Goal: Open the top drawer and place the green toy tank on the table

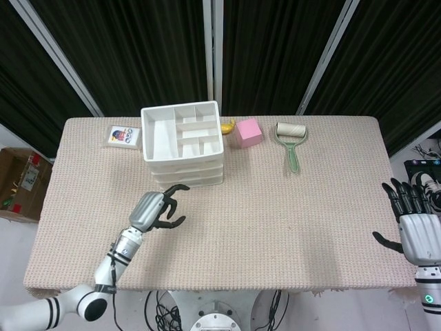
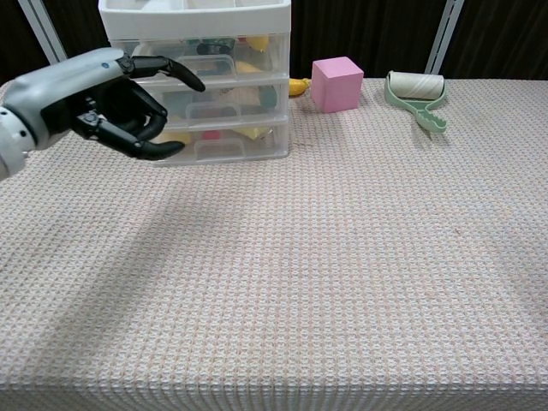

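Note:
A white three-drawer unit [image 1: 182, 143] [image 2: 204, 81] stands at the back of the table, all drawers closed. Through the clear front of the top drawer [image 2: 205, 56] I see green and yellow shapes; the green toy tank cannot be told apart. My left hand [image 1: 157, 209] [image 2: 103, 101] hovers in front of the drawers, fingers spread and curved, holding nothing. It sits a short way from the drawer fronts. My right hand [image 1: 415, 227] stays off the table's right edge, fingers apart and empty.
A pink cube [image 1: 249, 132] [image 2: 336, 83] and a small yellow toy [image 1: 226, 127] sit right of the drawers. A green lint roller [image 1: 291, 142] [image 2: 417, 96] lies further right. A white plastic pack [image 1: 122, 136] lies left of the drawers.

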